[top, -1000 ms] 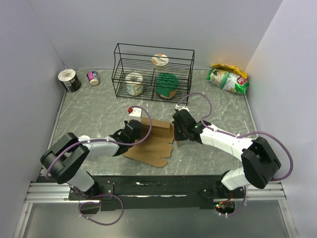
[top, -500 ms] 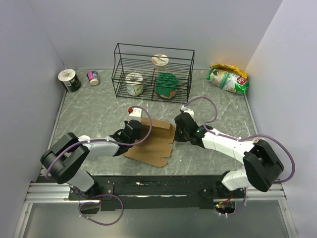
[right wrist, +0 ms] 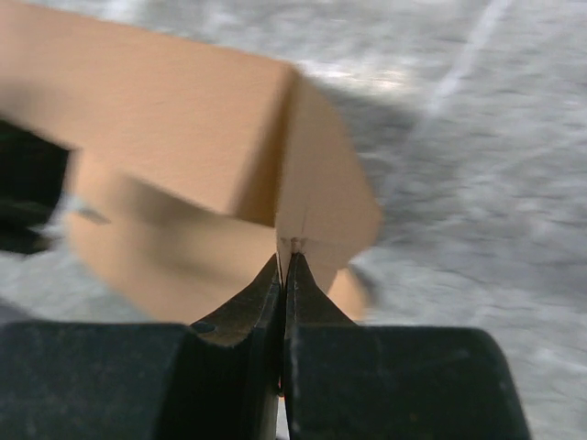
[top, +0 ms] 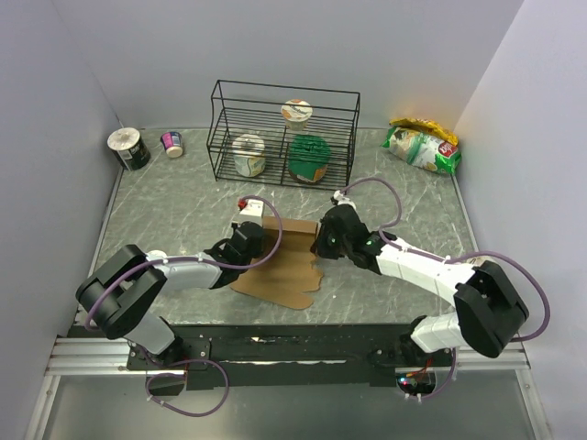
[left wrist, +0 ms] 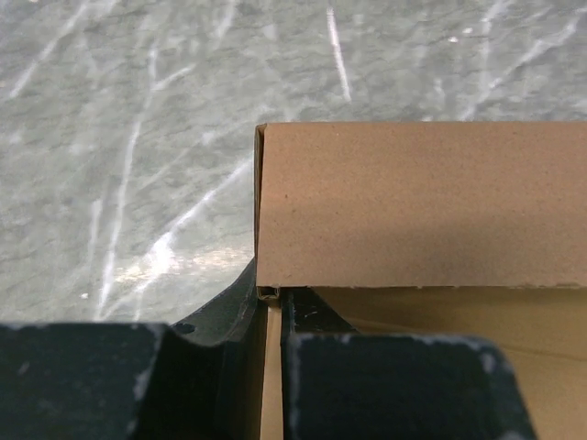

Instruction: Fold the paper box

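Note:
The paper box is plain brown cardboard, half folded, in the middle of the table between both arms. Its back wall stands up; its front flap lies flat toward the near edge. My left gripper is shut on the box's left side wall, whose thin edge runs between the jaws. Beyond them the raised back panel covers the right part of the left wrist view. My right gripper is shut on a thin flap at the box's right end. That view is blurred.
A black wire rack with cups and a green tub stands behind the box. A dark tub with a white lid and a small cup lie at the back left. A snack bag lies at the back right. Grey walls close three sides.
My right gripper has moved left, pushing the box's right end flap inward, and the box looks narrower. The left arm has stayed put.

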Controlling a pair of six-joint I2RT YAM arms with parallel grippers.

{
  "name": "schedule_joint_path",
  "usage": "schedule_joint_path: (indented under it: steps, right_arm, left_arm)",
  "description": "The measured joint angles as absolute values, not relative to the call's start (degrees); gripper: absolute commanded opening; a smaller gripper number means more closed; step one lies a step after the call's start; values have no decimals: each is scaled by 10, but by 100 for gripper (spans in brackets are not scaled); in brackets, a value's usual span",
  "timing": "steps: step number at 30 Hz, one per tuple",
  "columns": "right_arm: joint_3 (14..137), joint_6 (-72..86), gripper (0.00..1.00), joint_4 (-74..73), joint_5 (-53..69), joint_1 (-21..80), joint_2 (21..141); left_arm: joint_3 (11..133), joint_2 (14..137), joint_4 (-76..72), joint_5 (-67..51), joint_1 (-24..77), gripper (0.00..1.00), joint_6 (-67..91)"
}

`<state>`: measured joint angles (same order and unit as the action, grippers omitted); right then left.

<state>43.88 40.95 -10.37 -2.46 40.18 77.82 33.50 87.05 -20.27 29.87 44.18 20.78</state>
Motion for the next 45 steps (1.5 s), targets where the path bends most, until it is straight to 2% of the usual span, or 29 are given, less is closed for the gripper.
schedule_joint_path:
  steps: [11,24,27,28,30,31,33,34,37,40,41,45]
  right_arm:
    - [438,426,4,-77,-12,412,762]
    - [443,371,8,-116,-93,426,802]
    - [444,360,8,-121,-109,429,804]
    - [444,358,8,-121,-113,429,806]
    - [444,352,9,-121,-120,429,813]
    - [444,350,9,-121,-123,429,818]
    - [452,346,9,-121,-127,430,829]
    - [456,343,10,-122,-130,432,832]
    - [460,335,13,-123,-136,432,835]
    - [460,329,13,-123,-139,431,835]
    - [460,326,13,-124,-139,431,835]
    - [460,318,13,-123,-138,428,835]
  left_arm:
    - [338,875,-207,283,451,1,232]
    - [338,875,-207,279,459,4,230]
    - [338,874,-207,275,462,24,230]
    - [338,872,-205,270,462,37,229]
    - [338,869,-194,255,464,51,227]
    - [338,867,-185,242,465,61,230]
    - [336,855,-164,216,473,71,229]
    - [334,845,-155,205,476,79,231]
    - [327,794,-128,176,478,93,237]
    - [327,747,-109,153,476,99,244]
    - [327,730,-100,143,475,96,248]
    - [327,669,-55,91,457,96,260]
